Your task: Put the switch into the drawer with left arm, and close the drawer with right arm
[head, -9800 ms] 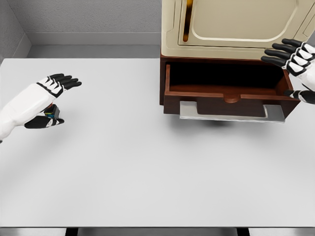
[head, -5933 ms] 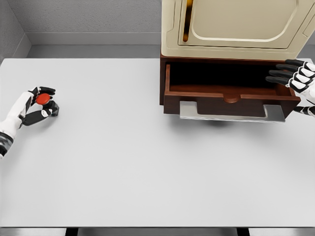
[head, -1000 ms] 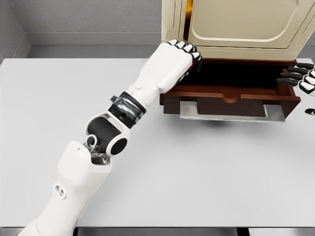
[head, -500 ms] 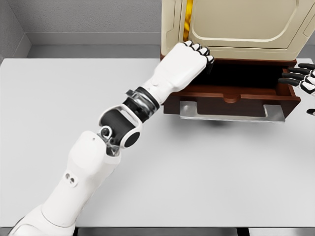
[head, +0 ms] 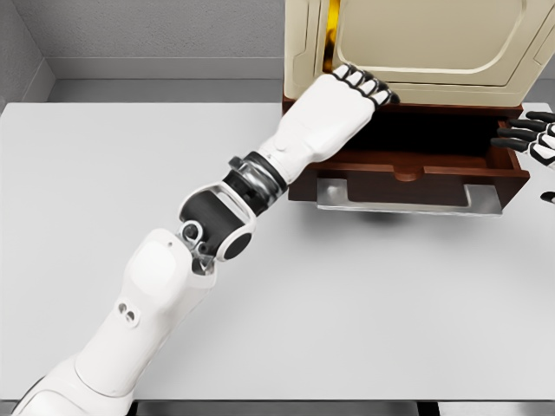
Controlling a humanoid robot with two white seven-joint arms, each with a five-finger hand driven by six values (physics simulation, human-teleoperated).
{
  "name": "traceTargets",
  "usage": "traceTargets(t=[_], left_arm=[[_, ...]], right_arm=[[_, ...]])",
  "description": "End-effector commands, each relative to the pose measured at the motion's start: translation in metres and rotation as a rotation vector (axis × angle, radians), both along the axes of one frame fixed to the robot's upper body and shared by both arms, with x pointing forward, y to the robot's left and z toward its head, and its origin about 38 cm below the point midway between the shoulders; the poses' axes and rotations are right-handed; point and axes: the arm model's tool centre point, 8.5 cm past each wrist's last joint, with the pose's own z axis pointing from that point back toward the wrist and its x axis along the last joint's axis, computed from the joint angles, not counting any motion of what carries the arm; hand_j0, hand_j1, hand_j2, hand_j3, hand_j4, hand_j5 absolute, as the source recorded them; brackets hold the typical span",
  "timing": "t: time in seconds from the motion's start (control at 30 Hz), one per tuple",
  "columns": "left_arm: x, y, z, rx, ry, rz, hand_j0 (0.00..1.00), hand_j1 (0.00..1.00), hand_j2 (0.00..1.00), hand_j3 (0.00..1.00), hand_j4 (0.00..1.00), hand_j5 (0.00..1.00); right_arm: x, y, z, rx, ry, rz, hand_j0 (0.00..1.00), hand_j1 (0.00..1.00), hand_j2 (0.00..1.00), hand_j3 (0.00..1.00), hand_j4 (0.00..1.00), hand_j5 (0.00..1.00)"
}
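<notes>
My left arm reaches across the table, and its hand (head: 362, 87) hangs over the left part of the open brown drawer (head: 434, 177). Its fingers are curled into a fist, knuckles up. The switch is hidden inside that fist; none of it shows. Dark shadow fills the inside of the drawer, which sticks out from under the cream cabinet (head: 416, 43). My right hand (head: 531, 139) hovers with spread fingers by the drawer's right end at the picture's edge, holding nothing.
A silver handle plate (head: 408, 198) runs along the drawer's front. The cabinet stands at the back right of the white table (head: 130, 165). My left forearm and elbow (head: 217, 225) cross the table's middle.
My left hand has moved right and farther in over the drawer, still curled. The right hand has stayed by the drawer's right end.
</notes>
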Motion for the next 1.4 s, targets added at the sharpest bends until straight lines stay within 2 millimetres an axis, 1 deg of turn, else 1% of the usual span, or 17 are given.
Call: traceTargets(t=[0.0, 0.03, 0.17, 0.2, 0.27, 0.3, 0.47, 0.63, 0.73, 0.9, 1.0, 1.13, 1.3, 1.37], left_arm=[[-0.005, -0.002, 0.005, -0.006, -0.016, -0.011, 0.88, 0.88, 0.88, 0.88, 0.88, 0.88], [-0.005, -0.002, 0.005, -0.008, -0.016, -0.013, 0.9, 0.9, 0.9, 0.9, 0.9, 0.9], [-0.012, -0.005, 0.011, -0.016, -0.035, -0.03, 0.9, 0.9, 0.9, 0.9, 0.9, 0.9], [-0.013, -0.005, 0.012, -0.018, -0.037, -0.029, 0.96, 0.96, 0.96, 0.96, 0.96, 0.96], [-0.013, -0.005, 0.011, -0.018, -0.037, -0.031, 0.97, 0.97, 0.97, 0.97, 0.97, 0.97], [-0.014, -0.007, 0.011, -0.016, -0.036, -0.035, 1.0, 1.0, 1.0, 1.0, 1.0, 1.0], [-0.018, -0.012, 0.008, -0.006, -0.035, -0.054, 1.0, 1.0, 1.0, 1.0, 1.0, 1.0], [-0.016, -0.009, 0.012, -0.014, -0.042, -0.044, 1.0, 1.0, 1.0, 1.0, 1.0, 1.0], [-0.011, 0.003, 0.022, -0.044, -0.055, -0.013, 1.0, 1.0, 1.0, 1.0, 1.0, 1.0], [-0.003, 0.019, 0.026, -0.076, -0.049, 0.03, 1.0, 1.0, 1.0, 1.0, 1.0, 1.0], [-0.006, 0.02, 0.021, -0.08, -0.035, 0.028, 1.0, 1.0, 1.0, 1.0, 1.0, 1.0], [-0.012, 0.017, 0.022, -0.097, -0.029, 0.001, 1.0, 1.0, 1.0, 1.0, 1.0, 1.0], [-0.012, 0.018, 0.02, -0.101, -0.021, 0.003, 1.0, 1.0, 1.0, 1.0, 1.0, 1.0], [-0.011, 0.019, 0.018, -0.102, -0.016, 0.008, 1.0, 1.0, 1.0, 1.0, 1.0, 1.0]], right_arm=[[0.0, 0.0, 0.001, 0.005, 0.0, -0.001, 1.0, 1.0, 1.0, 1.0, 1.0, 1.0], [0.0, 0.0, 0.001, 0.005, 0.0, -0.001, 1.0, 1.0, 1.0, 1.0, 1.0, 1.0], [0.0, 0.0, 0.001, 0.005, 0.001, -0.001, 1.0, 1.0, 1.0, 1.0, 1.0, 1.0], [0.0, 0.0, 0.001, 0.005, 0.0, -0.001, 1.0, 1.0, 1.0, 1.0, 1.0, 1.0], [0.0, 0.0, 0.001, 0.005, 0.001, -0.001, 1.0, 1.0, 1.0, 1.0, 1.0, 1.0], [0.0, 0.0, 0.001, 0.005, 0.001, -0.001, 1.0, 1.0, 1.0, 1.0, 1.0, 1.0], [0.0, 0.0, 0.001, 0.003, 0.001, -0.001, 1.0, 1.0, 1.0, 1.0, 1.0, 1.0], [0.0, -0.001, 0.001, 0.003, 0.002, -0.001, 1.0, 1.0, 1.0, 1.0, 1.0, 1.0], [0.0, -0.001, 0.0, 0.003, 0.003, -0.003, 1.0, 1.0, 1.0, 1.0, 1.0, 1.0], [0.0, -0.003, 0.0, 0.002, 0.004, -0.008, 1.0, 1.0, 1.0, 1.0, 1.0, 1.0], [0.0, -0.003, 0.0, 0.002, 0.004, -0.008, 1.0, 1.0, 1.0, 1.0, 1.0, 1.0], [0.0, -0.004, 0.0, 0.001, 0.005, -0.011, 1.0, 1.0, 1.0, 1.0, 1.0, 1.0], [0.001, -0.005, 0.0, -0.003, 0.005, -0.014, 1.0, 1.0, 1.0, 1.0, 1.0, 1.0], [-0.001, -0.006, -0.003, -0.005, 0.016, -0.015, 1.0, 1.0, 1.0, 1.0, 1.0, 1.0]])
